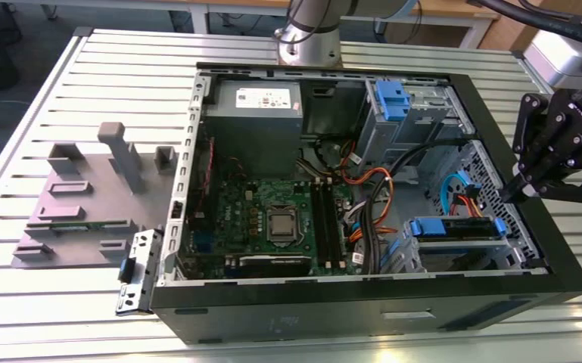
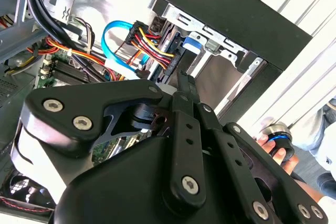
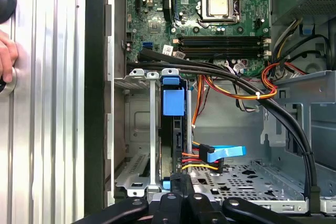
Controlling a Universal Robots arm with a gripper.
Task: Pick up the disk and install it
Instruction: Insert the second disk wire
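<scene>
Open computer case, grey fixture

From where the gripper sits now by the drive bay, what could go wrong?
1. The gripper hangs at the case's edge beside the disk in its bay; it might knock the black case wall.
2. The blue data cable and coloured power wires run close to the disk; they may snag.
3. A hand is near the case, which may be risky.

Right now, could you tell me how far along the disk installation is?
Mostly done, it seems: the disk with its blue frame sits in the metal drive cage inside the computer case. The gripper hangs at the case's edge beside that bay, carrying nothing. I cannot tell whether the disk is fully seated.
</scene>
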